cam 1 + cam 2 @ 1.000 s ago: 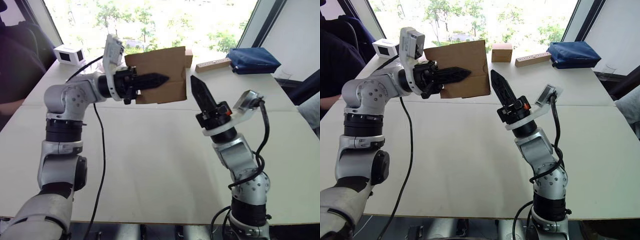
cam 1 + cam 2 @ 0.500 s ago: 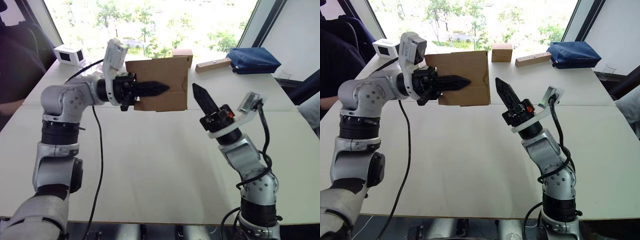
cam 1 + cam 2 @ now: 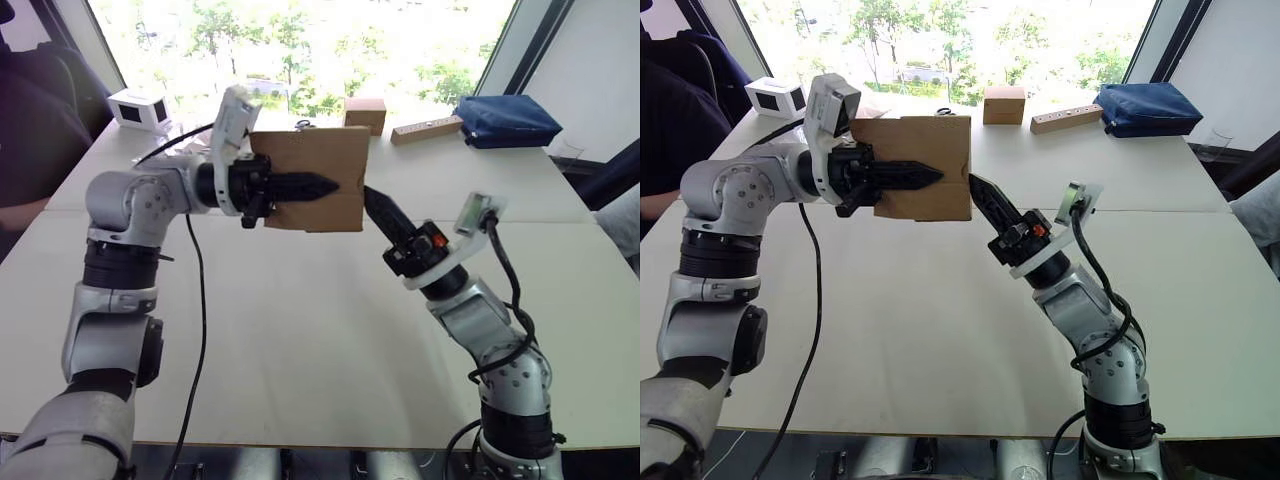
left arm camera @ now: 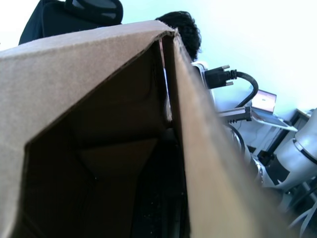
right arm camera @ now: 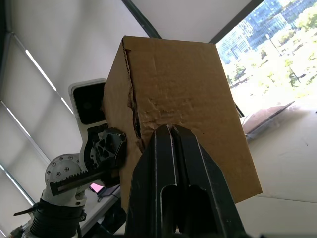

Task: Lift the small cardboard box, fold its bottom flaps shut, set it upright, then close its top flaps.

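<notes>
The small cardboard box (image 3: 318, 177) is held above the table's far side, clamped by the left gripper (image 3: 318, 184), while the right gripper (image 3: 375, 207), fingers pressed together, is pointed at the middle of its right edge

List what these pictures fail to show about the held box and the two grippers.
- Cardboard box: its far side, hidden by its own front wall in the eye views.
- Left gripper: the wall clamped, but the inner finger hidden behind cardboard.
- Right gripper: tip contact with the box's right edge unclear.
</notes>
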### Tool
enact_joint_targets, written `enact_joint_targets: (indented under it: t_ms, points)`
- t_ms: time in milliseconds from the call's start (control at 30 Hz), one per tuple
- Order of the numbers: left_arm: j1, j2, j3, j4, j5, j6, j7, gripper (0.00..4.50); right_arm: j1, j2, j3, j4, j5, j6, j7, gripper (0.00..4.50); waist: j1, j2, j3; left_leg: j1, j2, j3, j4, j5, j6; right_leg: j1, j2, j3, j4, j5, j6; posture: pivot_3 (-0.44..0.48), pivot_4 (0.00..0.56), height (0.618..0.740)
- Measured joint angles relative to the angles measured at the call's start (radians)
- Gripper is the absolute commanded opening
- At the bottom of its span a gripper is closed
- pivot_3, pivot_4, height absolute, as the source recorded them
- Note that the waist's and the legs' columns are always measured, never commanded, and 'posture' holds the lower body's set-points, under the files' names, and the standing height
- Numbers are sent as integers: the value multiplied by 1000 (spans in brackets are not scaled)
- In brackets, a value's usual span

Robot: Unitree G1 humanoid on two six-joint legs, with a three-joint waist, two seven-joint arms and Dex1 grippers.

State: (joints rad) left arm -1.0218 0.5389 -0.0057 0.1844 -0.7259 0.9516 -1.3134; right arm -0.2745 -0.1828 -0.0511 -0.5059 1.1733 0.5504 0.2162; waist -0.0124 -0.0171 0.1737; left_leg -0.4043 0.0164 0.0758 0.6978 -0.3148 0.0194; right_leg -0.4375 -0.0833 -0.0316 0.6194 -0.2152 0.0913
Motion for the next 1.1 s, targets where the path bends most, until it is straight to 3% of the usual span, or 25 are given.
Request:
enact_joint_targets:
  t_ms: [167,300,367,467,667,833,1100]
  points:
    - [-2,10,-38,-1,43,-24,-19,0,15,1,13,0,-45,5,0,25,1,0,0,0,0,0,0,0,0,0,0,0,0,0,0,0,150,740]
    - [-49,64,-153,-5,130,-74,-84,0,87,-87,-14,-50,-39,42,-6,25,4,0,0,-2,-1,0,0,0,0,0,0,0,-1,0,0,0,150,740]
    - [-88,90,-229,-22,182,-98,-121,0,143,-173,-48,-97,-10,74,14,25,6,0,0,-2,-1,0,0,0,0,0,0,0,-3,0,0,0,150,740]
    - [-139,186,-384,-90,311,-179,-219,0,314,-401,-159,-144,21,152,101,25,7,0,0,-2,-1,1,0,-2,3,0,0,1,-4,0,-1,0,150,740]
    - [-221,227,-678,-148,524,-223,-286,0,402,-595,-232,-200,4,202,242,25,4,0,0,-1,-1,0,1,-2,3,0,3,2,-3,-2,-4,0,150,740]
    - [-331,169,-817,-140,625,-192,-297,0,477,-738,-206,-318,-168,218,272,25,25,0,0,-3,-2,0,2,-2,3,-2,3,2,-4,-2,-1,0,150,740]
    - [-336,98,-951,-171,747,-145,-289,0,487,-787,-209,-418,-279,250,230,25,26,-1,0,-4,-2,0,3,-1,3,-1,2,2,-4,-2,-2,0,150,740]
